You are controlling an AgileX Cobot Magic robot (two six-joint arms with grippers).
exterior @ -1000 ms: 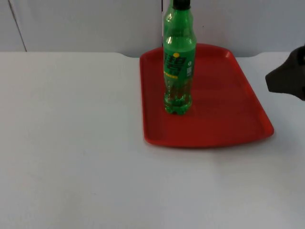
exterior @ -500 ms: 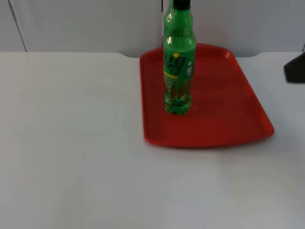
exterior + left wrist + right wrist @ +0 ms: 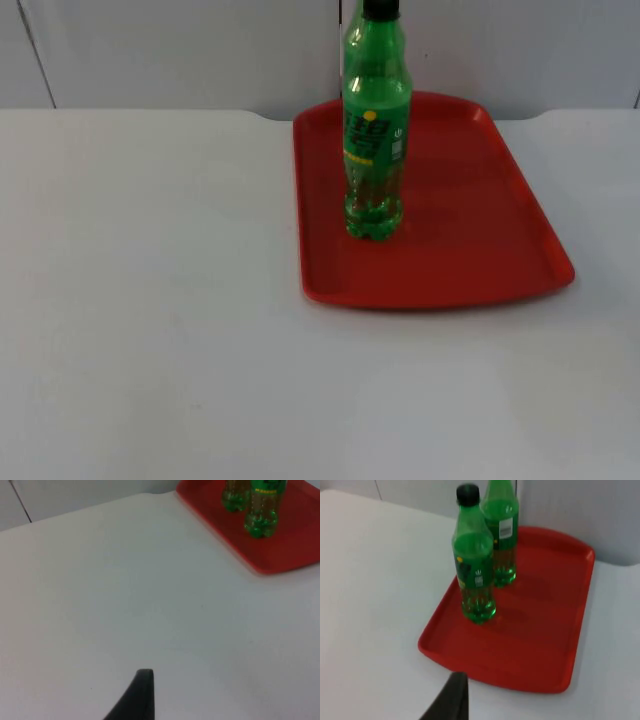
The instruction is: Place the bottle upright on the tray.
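A green bottle (image 3: 375, 130) with a black cap stands upright on the red tray (image 3: 480, 230), near its left side. In the right wrist view the bottle (image 3: 474, 570) has a second green bottle (image 3: 502, 535) standing just behind it on the tray (image 3: 545, 630). The bases of both bottles (image 3: 261, 515) (image 3: 235, 494) also appear in the left wrist view. My right gripper (image 3: 452, 697) hangs back from the tray's near edge, holding nothing. My left gripper (image 3: 137, 695) waits over bare table, far from the tray (image 3: 280, 555).
The white table top (image 3: 150, 300) stretches out left of and in front of the tray. The grey partition wall (image 3: 180, 50) rises directly behind the tray's far edge.
The right arm, at the top view's right edge a second ago, has pulled away to the right and left that view. Bottle and tray have not moved.
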